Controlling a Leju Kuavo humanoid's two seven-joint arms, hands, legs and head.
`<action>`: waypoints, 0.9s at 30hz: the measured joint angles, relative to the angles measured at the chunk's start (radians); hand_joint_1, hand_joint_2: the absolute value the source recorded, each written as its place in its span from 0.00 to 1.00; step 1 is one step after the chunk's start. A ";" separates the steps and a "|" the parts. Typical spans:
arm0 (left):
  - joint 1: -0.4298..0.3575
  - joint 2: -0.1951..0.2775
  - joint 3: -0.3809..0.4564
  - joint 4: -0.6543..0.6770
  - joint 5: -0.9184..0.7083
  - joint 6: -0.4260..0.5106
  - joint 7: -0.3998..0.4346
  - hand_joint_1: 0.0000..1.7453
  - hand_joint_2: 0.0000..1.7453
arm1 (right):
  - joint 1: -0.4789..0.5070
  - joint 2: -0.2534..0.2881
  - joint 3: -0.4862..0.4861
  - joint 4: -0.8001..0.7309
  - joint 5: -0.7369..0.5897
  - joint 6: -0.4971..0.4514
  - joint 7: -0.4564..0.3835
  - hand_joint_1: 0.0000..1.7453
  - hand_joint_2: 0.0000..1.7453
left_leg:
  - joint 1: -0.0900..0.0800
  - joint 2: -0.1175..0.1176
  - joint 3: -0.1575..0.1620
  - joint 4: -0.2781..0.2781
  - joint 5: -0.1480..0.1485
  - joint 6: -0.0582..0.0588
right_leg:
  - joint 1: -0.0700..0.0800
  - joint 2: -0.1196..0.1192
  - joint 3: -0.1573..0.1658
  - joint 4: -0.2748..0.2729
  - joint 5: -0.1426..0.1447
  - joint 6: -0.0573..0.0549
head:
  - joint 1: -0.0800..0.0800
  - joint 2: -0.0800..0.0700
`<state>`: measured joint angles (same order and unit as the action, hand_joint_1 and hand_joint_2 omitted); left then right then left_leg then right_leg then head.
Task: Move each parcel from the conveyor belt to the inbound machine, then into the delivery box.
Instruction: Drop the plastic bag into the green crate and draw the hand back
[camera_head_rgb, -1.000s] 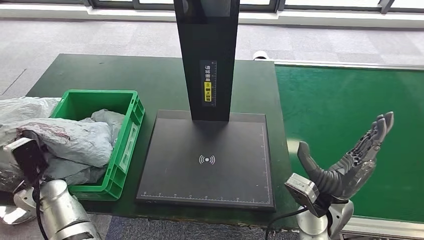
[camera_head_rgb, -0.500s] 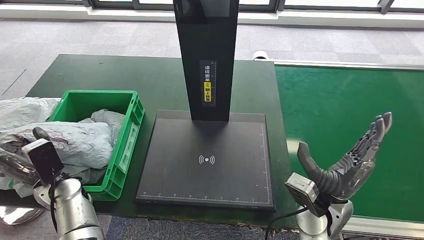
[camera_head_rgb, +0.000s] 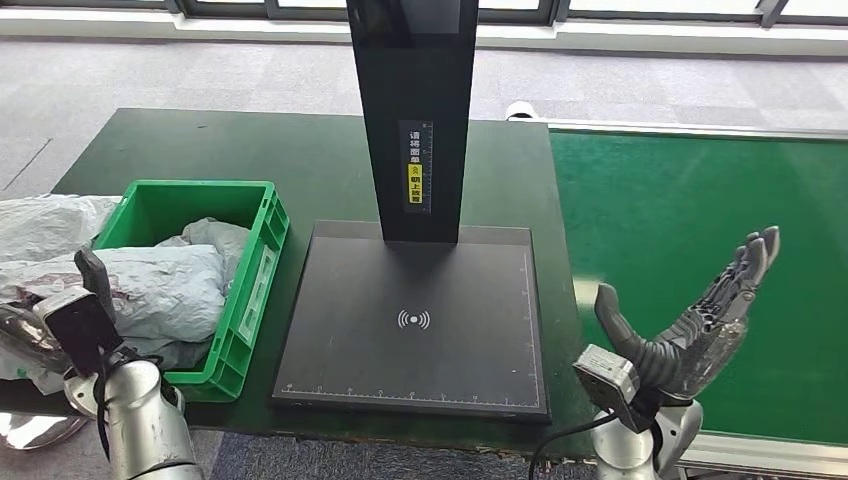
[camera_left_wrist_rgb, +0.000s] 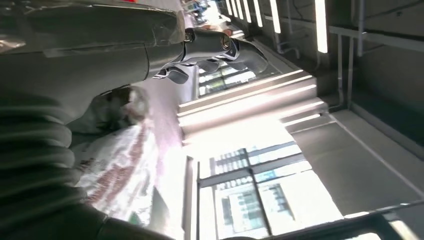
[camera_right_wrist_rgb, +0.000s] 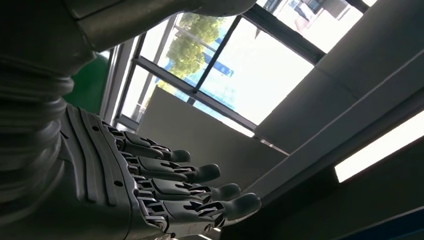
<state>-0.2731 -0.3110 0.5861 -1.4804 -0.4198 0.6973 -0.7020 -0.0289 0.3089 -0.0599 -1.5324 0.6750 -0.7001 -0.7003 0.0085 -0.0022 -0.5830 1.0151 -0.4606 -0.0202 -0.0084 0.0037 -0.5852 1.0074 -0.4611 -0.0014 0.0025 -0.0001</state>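
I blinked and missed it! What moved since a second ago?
The left hand has shifted a little beside the grey parcels in the green delivery box. Whether it holds anything cannot be told. The right hand stays raised and open over the conveyor belt, drifting very little. The parcels, box and inbound machine stayed put.

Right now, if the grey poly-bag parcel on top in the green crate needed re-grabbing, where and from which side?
Probably the top grey parcel at its puffy middle fold, coming from above. The green crate walls it in on the far and scanner sides, and the bag is soft and crumpled, so a pinch on a raised wrinkle should hold. The left robot hand is nearest; the right robot hand hovers open by the belt.
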 joint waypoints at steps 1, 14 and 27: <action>0.015 0.000 -0.034 -0.032 0.009 0.000 0.000 0.00 1.00 | 0.000 0.000 0.000 0.000 -0.014 0.000 0.000 0.00 1.00 | 0.000 0.000 0.000 0.000 0.000 0.000 | 0.000 0.000 0.000 0.000 0.000 0.000 | 0.000 0.000; 0.152 0.015 -0.431 -0.478 -0.004 0.000 -0.001 0.00 1.00 | 0.000 -0.025 0.122 0.010 -0.272 0.000 0.000 0.00 1.00 | 0.000 0.000 0.000 0.000 -0.001 -0.001 | 0.000 0.000 0.000 0.000 0.000 0.000 | 0.000 0.000; 0.170 0.018 -0.479 -0.559 -0.007 0.000 0.000 0.00 1.00 | 0.000 -0.040 0.152 0.015 -0.275 0.000 0.000 0.00 1.00 | 0.000 0.000 0.000 0.000 0.000 -0.001 | 0.000 0.000 0.001 0.000 0.000 0.000 | 0.000 0.000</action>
<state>-0.1029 -0.2930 0.1071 -2.0392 -0.4273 0.6973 -0.7019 -0.0289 0.2690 0.0923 -1.5171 0.4003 -0.7000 -0.7008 0.0085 -0.0023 -0.5832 1.0150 -0.4609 -0.0212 -0.0082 0.0032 -0.5844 1.0074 -0.4612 -0.0014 0.0023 0.0000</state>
